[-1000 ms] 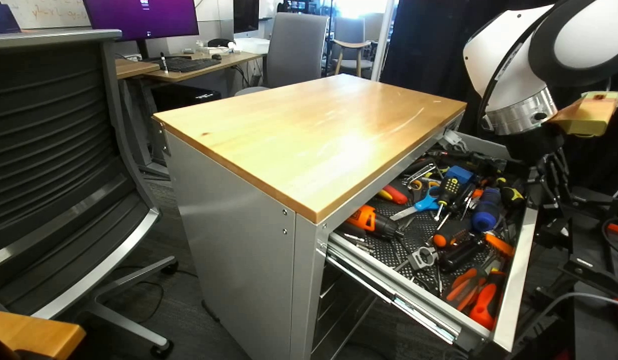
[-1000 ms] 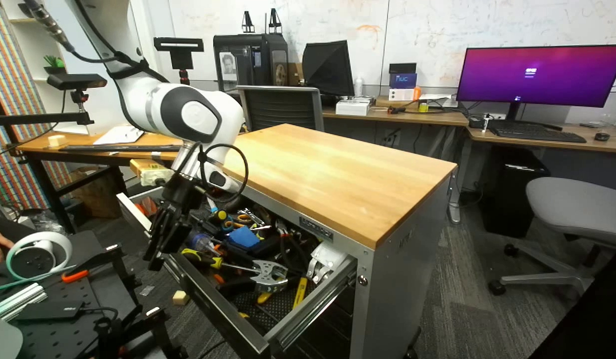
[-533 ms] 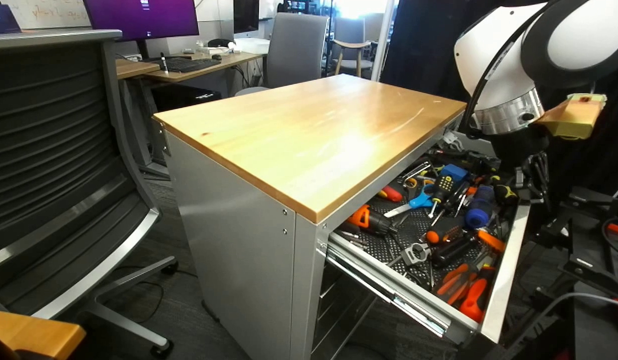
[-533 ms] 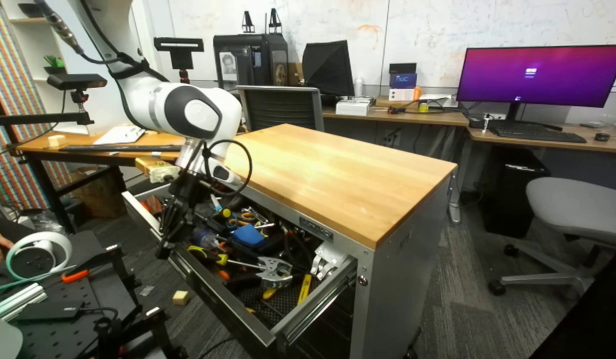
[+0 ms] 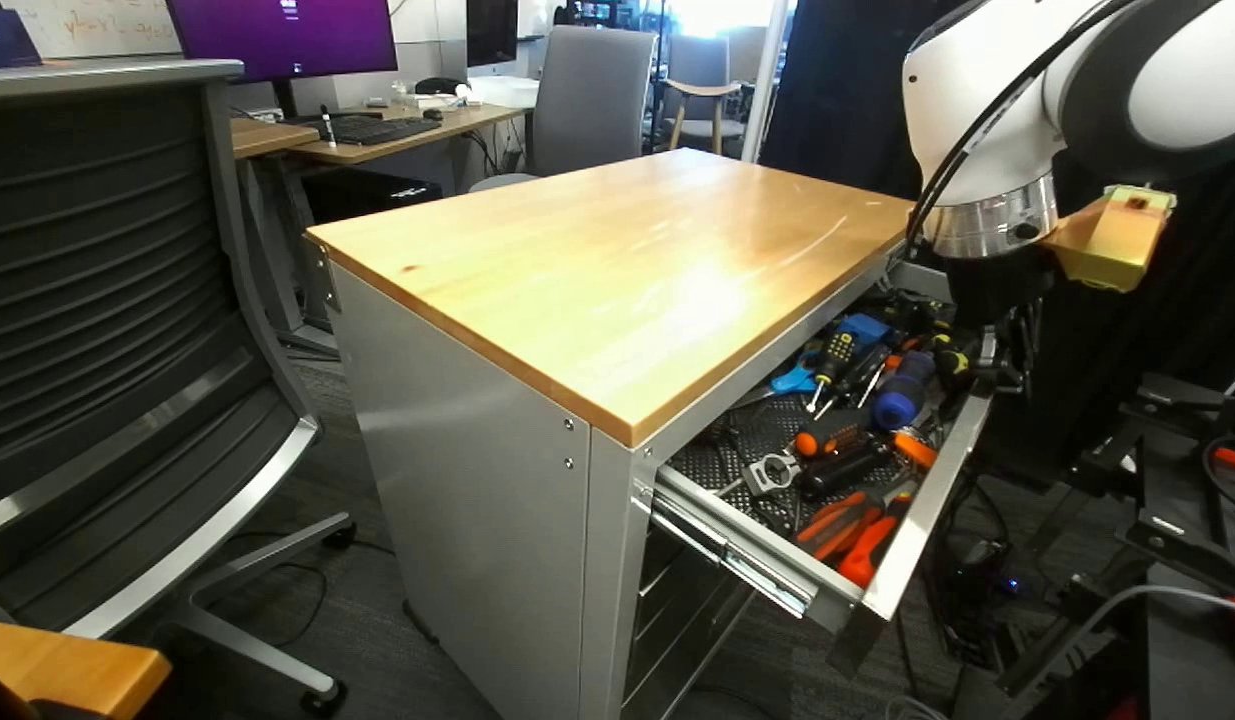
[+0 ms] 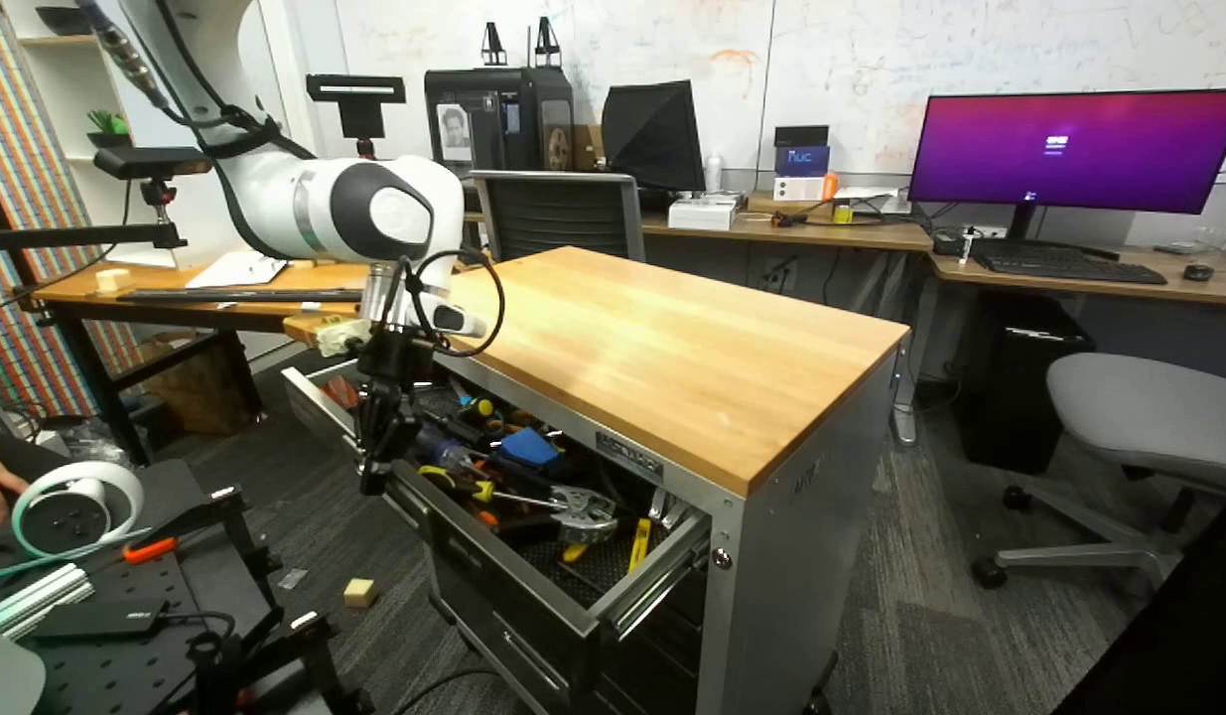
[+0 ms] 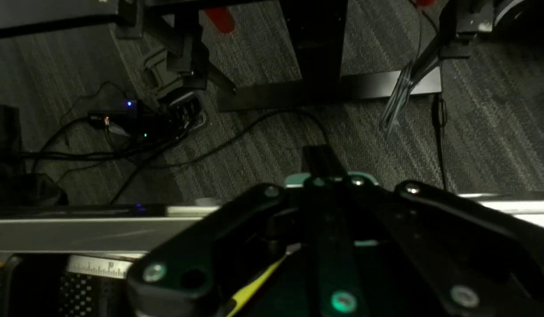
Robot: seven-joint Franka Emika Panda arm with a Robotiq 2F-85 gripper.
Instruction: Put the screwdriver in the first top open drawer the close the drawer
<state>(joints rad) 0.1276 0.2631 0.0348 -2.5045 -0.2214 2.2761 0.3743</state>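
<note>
Out from the worktop's (image 5: 577,290) drawer-side long edge, roughly mid-length: one yellow-and-black screwdriver (image 5: 835,358) lying in the one pulled-out drawer (image 5: 929,510), blade roughly parallel to that edge. Second yellow-and-black handle (image 6: 461,487) by the drawer front, shaft running to one metal bracket (image 6: 585,514). Cannot tell which of the two the task means; both inside. Drawer part-way out, not yet closed.

Gripper (image 6: 374,479): one, fingers look drawn together, tips reaching past the drawer front over the floor (image 7: 254,154) in the wrist view. Contact with the front: cannot tell.

Also in the drawer, some overlapped: one blue block (image 5: 864,328), one pair of blue scissors (image 5: 795,380) close to the long edge, one blue handle (image 5: 902,395), one orange-ended handle (image 5: 839,434), one silver ring clamp (image 5: 772,472), two orange-red handles (image 5: 872,555) at one end; one long yellow tool (image 6: 640,544) at the opposite end, below a worktop corner.

Outward: one white arm (image 6: 310,211) above the drawer, one yellow box (image 5: 1112,240) at its wrist. Beyond the opposite long edge, two monitors in an exterior view: one purple monitor (image 6: 1079,149), one dark monitor (image 6: 655,134). One keyboard (image 6: 1069,260), one mouse (image 6: 1198,271). Two chairs in that view: one mesh chair (image 6: 563,214) past a far corner, one grey chair (image 6: 1158,402) past a short edge.
</note>
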